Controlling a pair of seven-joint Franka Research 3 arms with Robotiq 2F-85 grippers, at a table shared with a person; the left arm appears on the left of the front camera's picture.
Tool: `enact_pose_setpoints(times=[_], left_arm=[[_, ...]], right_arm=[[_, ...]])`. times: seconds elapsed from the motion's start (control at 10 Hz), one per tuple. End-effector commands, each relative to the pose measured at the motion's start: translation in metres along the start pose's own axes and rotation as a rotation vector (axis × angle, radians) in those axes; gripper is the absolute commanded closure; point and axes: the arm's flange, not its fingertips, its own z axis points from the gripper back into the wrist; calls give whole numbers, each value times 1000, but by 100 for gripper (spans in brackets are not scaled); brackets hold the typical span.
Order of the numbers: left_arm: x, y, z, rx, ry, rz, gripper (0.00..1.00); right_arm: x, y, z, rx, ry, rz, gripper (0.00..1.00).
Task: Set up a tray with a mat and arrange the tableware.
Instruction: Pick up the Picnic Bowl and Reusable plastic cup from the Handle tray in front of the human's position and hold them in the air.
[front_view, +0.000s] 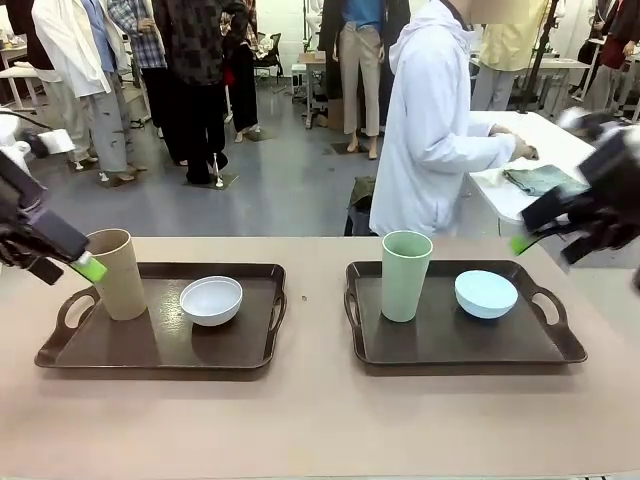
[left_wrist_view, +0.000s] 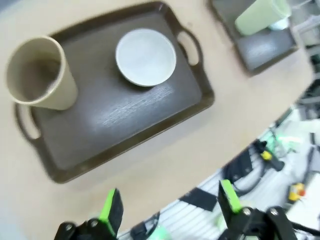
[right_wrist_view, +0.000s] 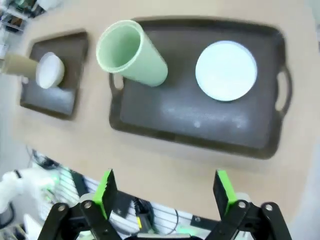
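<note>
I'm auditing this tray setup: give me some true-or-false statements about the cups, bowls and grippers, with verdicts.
The tan cup stands on the left tray. True.
The white bowl shares a tray with the pale green cup. False: it sits beside the tan cup; the pale green cup is on the right tray with the light blue bowl.
Both cups stand upright. True.
The left gripper grips the tan cup. False: it is open and empty.
The right gripper is open, holding nothing. True.
</note>
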Motion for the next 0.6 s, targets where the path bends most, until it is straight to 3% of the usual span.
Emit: enact_pose_setpoints(times=[0.0,0.3,0.5], left_arm=[[-11,36,13,-156,-12,4,0],[-34,111,55,-304,-159,129,0],[-53,148,63,-378,-200,200,0]], right_arm=[[-99,-73,-19,174,-106,-20,0],[-119,-129,8,260,-153,-101,0],[-126,-166,9,291,-65,-150,0]])
